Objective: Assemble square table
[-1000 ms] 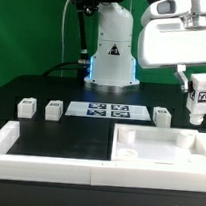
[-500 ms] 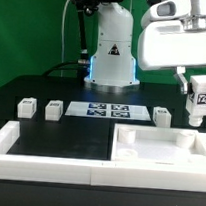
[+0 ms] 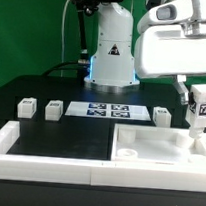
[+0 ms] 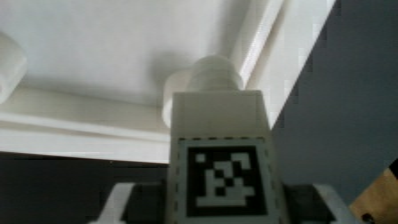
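Front: white rim wall (image 3: 46,167) | inside it, exterior view's right: square tabletop slab (image 3: 153,147), flat | over its far right corner: gripper (image 3: 199,96) clamped on tagged leg (image 3: 201,111), peg down | behind: three loose legs (image 3: 54,108), marker board (image 3: 110,111) | step: likely seating first leg; next: align peg with corner socket, lower, twist.

Evenly bright light, whites nearly blown out; the wrist view is blurry.
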`<move>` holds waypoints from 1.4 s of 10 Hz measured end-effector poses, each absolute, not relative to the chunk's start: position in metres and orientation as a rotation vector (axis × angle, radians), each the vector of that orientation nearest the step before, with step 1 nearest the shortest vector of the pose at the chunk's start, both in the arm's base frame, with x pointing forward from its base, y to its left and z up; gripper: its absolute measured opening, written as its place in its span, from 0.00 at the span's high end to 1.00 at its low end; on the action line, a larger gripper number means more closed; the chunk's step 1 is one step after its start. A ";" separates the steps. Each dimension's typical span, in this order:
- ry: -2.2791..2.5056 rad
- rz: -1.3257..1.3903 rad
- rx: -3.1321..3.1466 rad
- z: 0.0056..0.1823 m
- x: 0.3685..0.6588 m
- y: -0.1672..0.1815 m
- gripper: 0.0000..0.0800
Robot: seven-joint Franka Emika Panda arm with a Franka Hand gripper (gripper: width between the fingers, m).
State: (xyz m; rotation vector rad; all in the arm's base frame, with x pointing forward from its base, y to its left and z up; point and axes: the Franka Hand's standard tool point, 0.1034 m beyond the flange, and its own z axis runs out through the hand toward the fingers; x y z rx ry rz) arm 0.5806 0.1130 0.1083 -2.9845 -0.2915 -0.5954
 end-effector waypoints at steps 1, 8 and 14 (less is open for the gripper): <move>-0.291 -0.595 -2.985 0.108 0.581 0.113 0.64; -0.313 -0.606 -2.985 0.109 0.615 0.100 0.64; -0.315 -0.597 -2.983 0.089 0.617 0.105 0.64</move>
